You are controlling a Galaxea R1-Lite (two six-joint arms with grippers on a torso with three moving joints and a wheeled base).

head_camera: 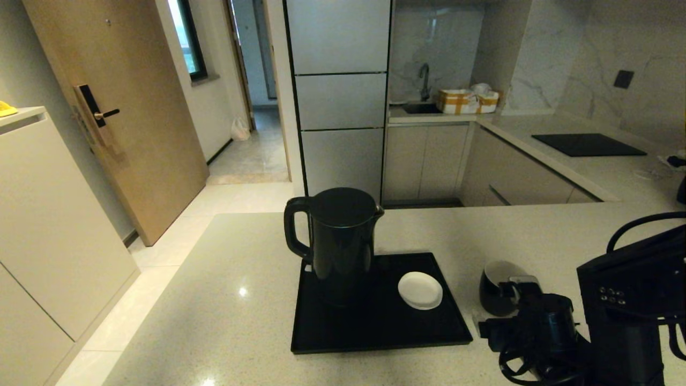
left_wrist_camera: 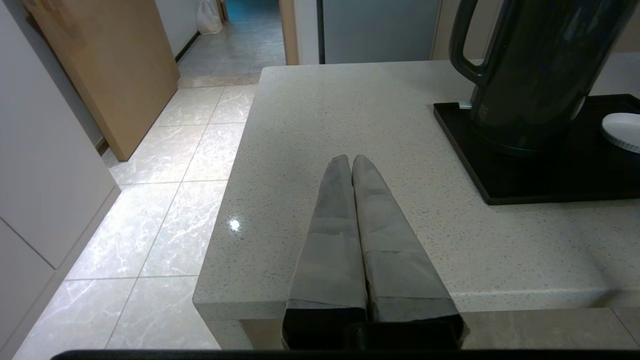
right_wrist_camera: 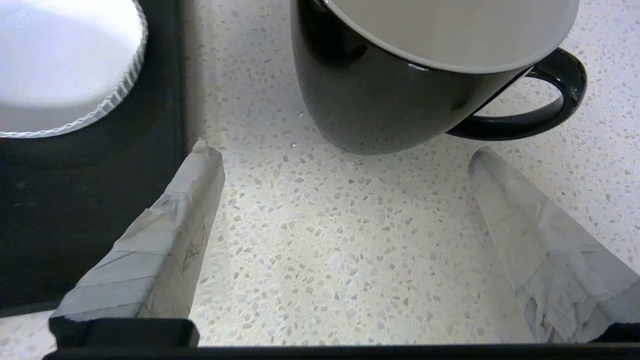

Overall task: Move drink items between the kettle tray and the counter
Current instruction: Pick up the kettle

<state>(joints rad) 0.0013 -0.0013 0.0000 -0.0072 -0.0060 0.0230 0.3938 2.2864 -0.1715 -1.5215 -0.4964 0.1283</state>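
The tall black kettle [head_camera: 340, 244] stands upright on the back left of the black tray [head_camera: 375, 327]; it also shows in the left wrist view as kettle [left_wrist_camera: 540, 75] on tray [left_wrist_camera: 550, 180]. The small black cup [head_camera: 496, 292], white inside, sits on the beige counter [head_camera: 241, 300] just right of the tray. My right gripper [head_camera: 519, 292] is low on the counter right in front of the cup [right_wrist_camera: 380, 95], open [right_wrist_camera: 345, 154], fingertips either side of its base and not touching. My left gripper [left_wrist_camera: 351, 159] is shut and empty over the counter's near left corner, left of the tray.
A white saucer [head_camera: 420, 290] lies on the tray's right half, saucer [right_wrist_camera: 55, 65] close to my right gripper's finger. The counter's left edge [left_wrist_camera: 225, 200] drops to tiled floor. A black cooktop [head_camera: 588, 144] and a box [head_camera: 466, 101] by the sink lie far back.
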